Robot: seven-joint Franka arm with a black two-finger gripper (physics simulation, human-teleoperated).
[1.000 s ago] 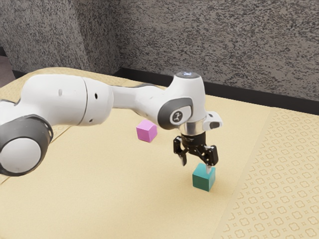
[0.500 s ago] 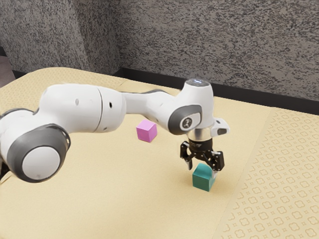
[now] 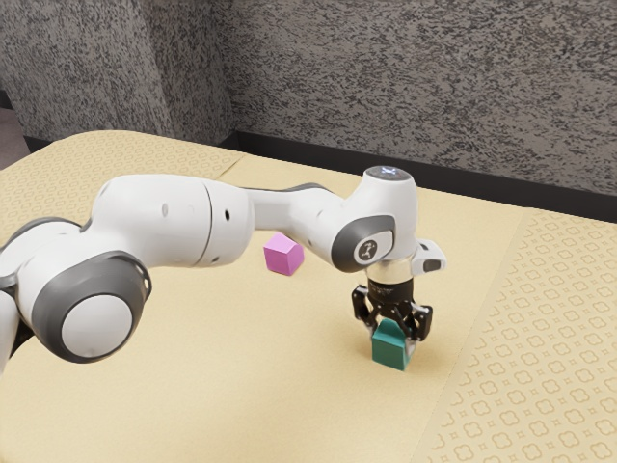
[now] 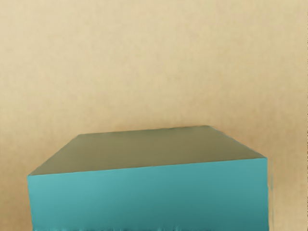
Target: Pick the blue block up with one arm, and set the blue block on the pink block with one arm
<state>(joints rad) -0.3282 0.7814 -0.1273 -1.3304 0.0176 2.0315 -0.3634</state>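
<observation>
The teal-blue cube (image 3: pixel 390 351) sits on the tan tabletop (image 3: pixel 222 395), not yet lifted. The black two-finger gripper (image 3: pixel 390 328) straddles its top, closed on its sides. The small pink cube (image 3: pixel 283 254) stands well apart, nothing on it — lifting, carrying and stacking all remain.

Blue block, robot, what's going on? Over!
Jaws closed, gripping blue block. Block on table, not yet lifted. Pink block apart, top bare.
</observation>
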